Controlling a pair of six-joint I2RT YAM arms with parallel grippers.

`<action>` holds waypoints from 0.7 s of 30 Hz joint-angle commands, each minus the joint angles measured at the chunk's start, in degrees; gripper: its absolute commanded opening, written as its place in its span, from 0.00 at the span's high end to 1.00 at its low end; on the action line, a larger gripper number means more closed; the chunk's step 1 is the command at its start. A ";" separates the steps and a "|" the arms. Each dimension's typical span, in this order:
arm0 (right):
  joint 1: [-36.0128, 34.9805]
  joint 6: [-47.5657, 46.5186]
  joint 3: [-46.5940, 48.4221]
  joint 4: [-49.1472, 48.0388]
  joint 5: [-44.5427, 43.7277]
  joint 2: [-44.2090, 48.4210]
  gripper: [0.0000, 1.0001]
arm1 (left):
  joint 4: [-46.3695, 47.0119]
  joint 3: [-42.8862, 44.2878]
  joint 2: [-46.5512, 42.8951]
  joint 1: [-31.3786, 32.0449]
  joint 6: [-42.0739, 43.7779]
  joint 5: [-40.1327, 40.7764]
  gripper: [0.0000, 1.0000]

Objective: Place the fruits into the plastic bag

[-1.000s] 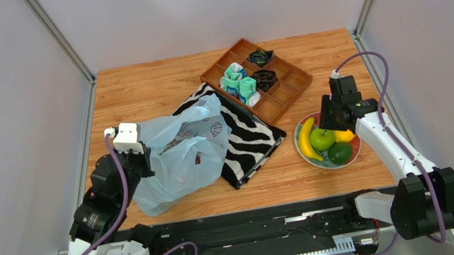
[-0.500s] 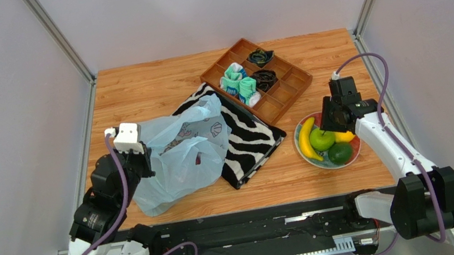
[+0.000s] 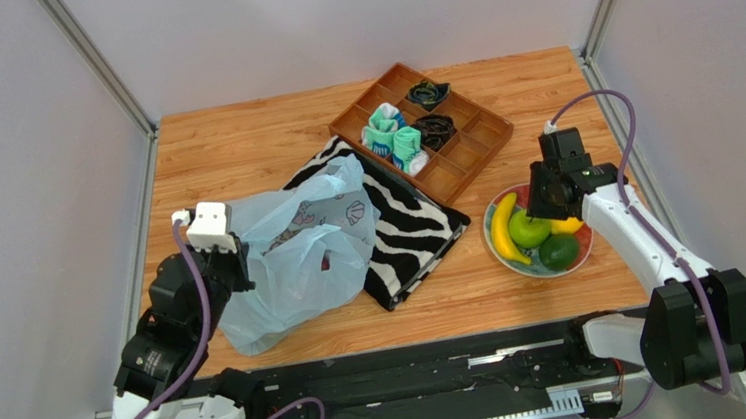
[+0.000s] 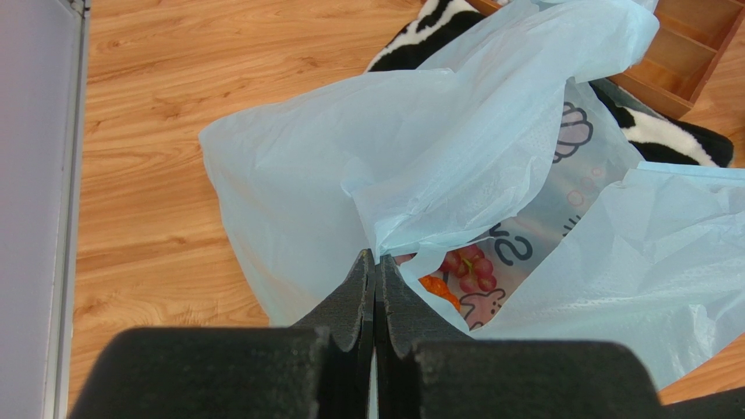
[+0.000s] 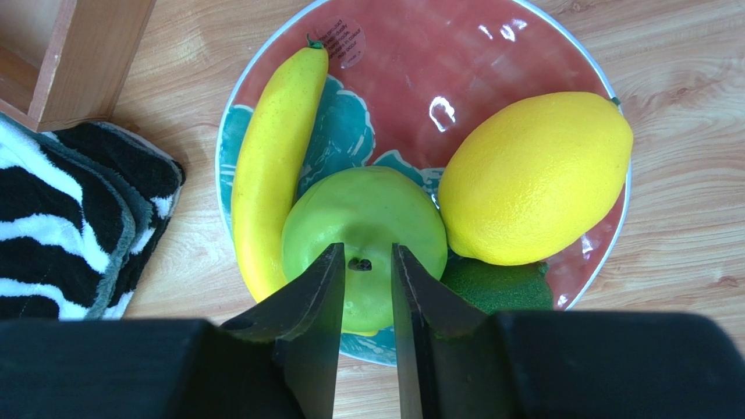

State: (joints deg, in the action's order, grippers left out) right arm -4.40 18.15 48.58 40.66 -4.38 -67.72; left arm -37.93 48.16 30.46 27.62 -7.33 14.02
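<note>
Blue-tinted bag lies at 9 o'clock, one plate at 4 holding four fruits. Left wrist: left gripper pinches the bag's edge; one grape bunch inside. Right wrist: right gripper, jaws slightly apart, straddles the stem of one apple; one banana, one lemon.

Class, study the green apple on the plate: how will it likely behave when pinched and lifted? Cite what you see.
The green apple looks smooth-skinned, so it may slip between the narrow jaws. Being round, it would probably roll if nudged, though the banana and lemon close beside it may brace it.
</note>
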 commanded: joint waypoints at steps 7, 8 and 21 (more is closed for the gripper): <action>0.01 -0.05 0.03 -1.29 1.22 -0.66 0.82 | 0.67 0.35 -0.05 0.07 0.56 0.22 1.00; 0.10 -0.05 0.11 -1.29 1.13 -0.57 0.84 | 0.67 0.35 -0.05 0.07 0.57 0.22 1.00; 0.01 -0.66 1.61 0.12 1.13 1.71 1.00 | 0.67 0.35 -0.14 0.07 0.57 0.30 1.00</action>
State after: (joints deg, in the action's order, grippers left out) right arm -4.43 18.06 48.58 40.56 -3.31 -68.23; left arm -37.95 48.16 30.46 27.62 -7.33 14.04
